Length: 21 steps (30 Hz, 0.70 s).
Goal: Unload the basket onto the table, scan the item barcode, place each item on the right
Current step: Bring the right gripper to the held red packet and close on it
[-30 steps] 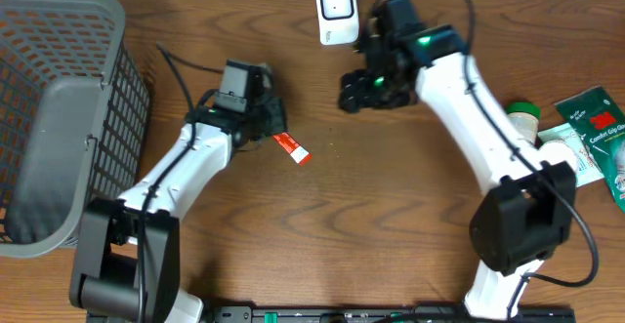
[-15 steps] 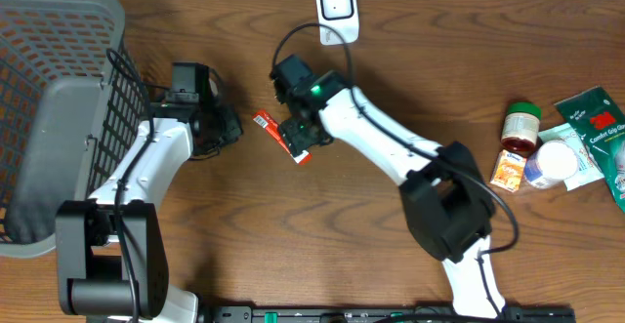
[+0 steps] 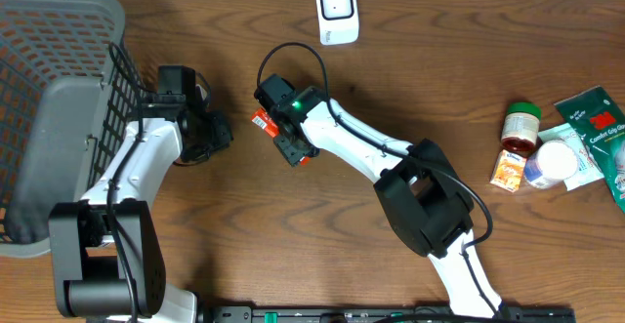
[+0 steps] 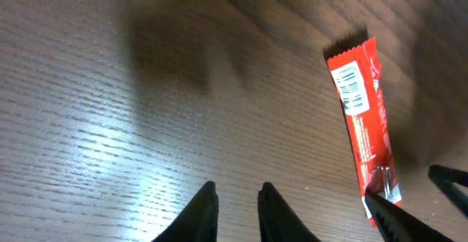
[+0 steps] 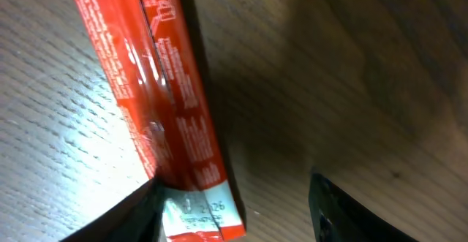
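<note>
On the table (image 3: 273,250), the snack packet (image 3: 261,120) lies left of centre, with the basket (image 3: 59,40) at the far left, the scanner (image 3: 337,11) behind it at the back edge, and jars (image 3: 521,126) and pouches (image 3: 596,118) clustered far right.

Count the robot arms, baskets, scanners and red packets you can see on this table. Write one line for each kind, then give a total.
Robot arms: 2, the left arm and the right arm
Basket: 1
Scanner: 1
Red packet: 1
Total: 5
</note>
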Motion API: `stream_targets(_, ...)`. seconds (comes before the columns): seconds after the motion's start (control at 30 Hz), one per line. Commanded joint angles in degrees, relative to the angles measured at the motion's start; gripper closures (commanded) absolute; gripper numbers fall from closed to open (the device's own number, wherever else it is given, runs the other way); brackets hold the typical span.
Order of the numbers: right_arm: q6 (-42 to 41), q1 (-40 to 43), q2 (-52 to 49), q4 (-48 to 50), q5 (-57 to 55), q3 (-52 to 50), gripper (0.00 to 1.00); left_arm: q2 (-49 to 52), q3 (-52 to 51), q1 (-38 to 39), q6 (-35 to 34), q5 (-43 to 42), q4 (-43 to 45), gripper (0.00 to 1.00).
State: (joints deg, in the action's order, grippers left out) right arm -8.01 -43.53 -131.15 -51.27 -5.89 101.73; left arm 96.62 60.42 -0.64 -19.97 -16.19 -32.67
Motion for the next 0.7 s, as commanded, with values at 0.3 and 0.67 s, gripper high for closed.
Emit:
stream_targets(0.3, 0.4, 0.1, -0.3, -0.3, 1.4, 0.5, 0.45, 0.2, -0.2, -0.5, 1.7, 0.2, -0.7, 0.76)
stream_targets(0.67, 1.5, 2.7, 3.6, 0.5, 11.6, 0.5, 0.34, 0.2, -0.2, -0.5, 1.7, 0.2, -0.7, 0.73)
